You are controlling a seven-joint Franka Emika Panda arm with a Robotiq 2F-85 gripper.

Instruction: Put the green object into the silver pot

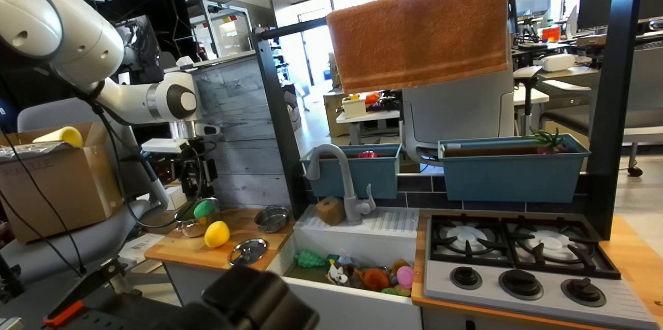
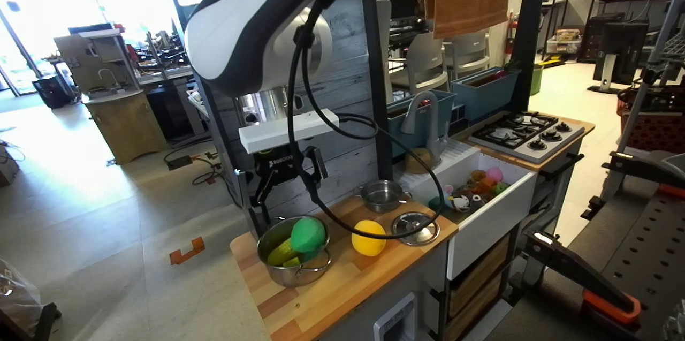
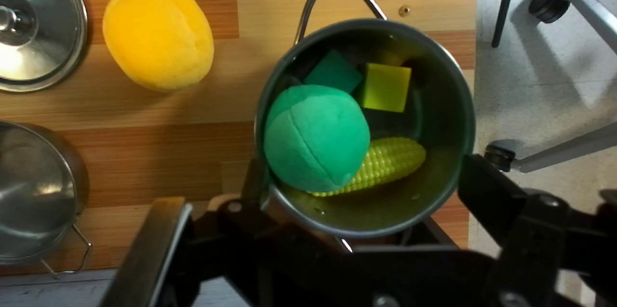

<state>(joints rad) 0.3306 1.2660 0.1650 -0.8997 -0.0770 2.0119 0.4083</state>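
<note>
Green object [image 3: 315,138]: bright green, rounded, plush-looking, seam line running across it, panels in slightly different shades. Sits in the silver pot [image 3: 381,210], between the fingers [image 3: 491,196] as the wrist view has it, nearer the finger on the left of that view. Partly covers a yellow corn cob [image 3: 397,160]; can't tell if it rests on it. Gripper [image 3: 361,174] spread wide, roughly across the pot's mouth, grip free. In an exterior view the green object [image 2: 308,234] is clear of both fingers; fingertip contact with the pot rim, can't tell. Ahead of the fingertips in the pot: yellow block [image 3: 387,87], dark green block [image 3: 332,73]. Outside the left-side finger, on the wooden counter [image 3: 231,66]: yellow rounded piece [image 3: 159,34], lid [image 3: 53,56] farther out, second metal pot [image 3: 33,191].
</note>
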